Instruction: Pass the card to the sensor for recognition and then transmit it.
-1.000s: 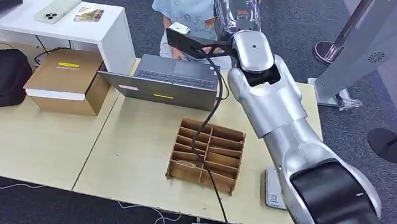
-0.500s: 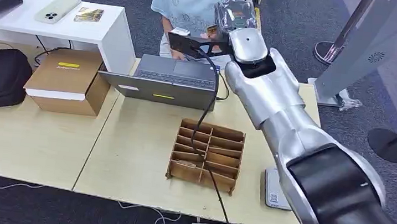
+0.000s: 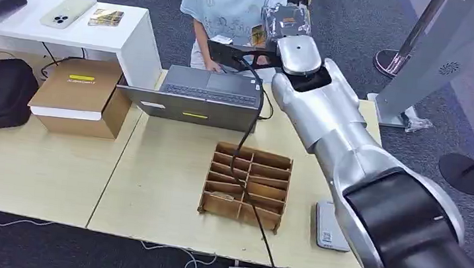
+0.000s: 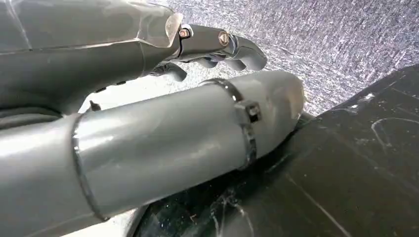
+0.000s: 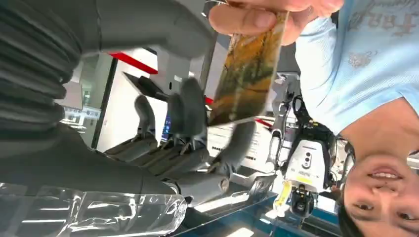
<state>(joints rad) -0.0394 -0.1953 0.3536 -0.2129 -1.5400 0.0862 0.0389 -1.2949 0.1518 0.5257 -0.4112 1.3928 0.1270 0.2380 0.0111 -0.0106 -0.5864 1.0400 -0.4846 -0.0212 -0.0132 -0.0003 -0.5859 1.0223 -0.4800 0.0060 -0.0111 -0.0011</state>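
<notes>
Since the earlier frames, the right arm (image 3: 328, 130) had stayed reached out across the table (image 3: 149, 185) toward the person (image 3: 231, 4). Its right hand (image 3: 285, 20) was open near the card (image 5: 247, 74) while the person's fingers (image 5: 257, 17) pinched it by one end, likely mid-handover. Left hand (image 4: 148, 123) hung idle, holding nothing, fingers loosely apart.
</notes>
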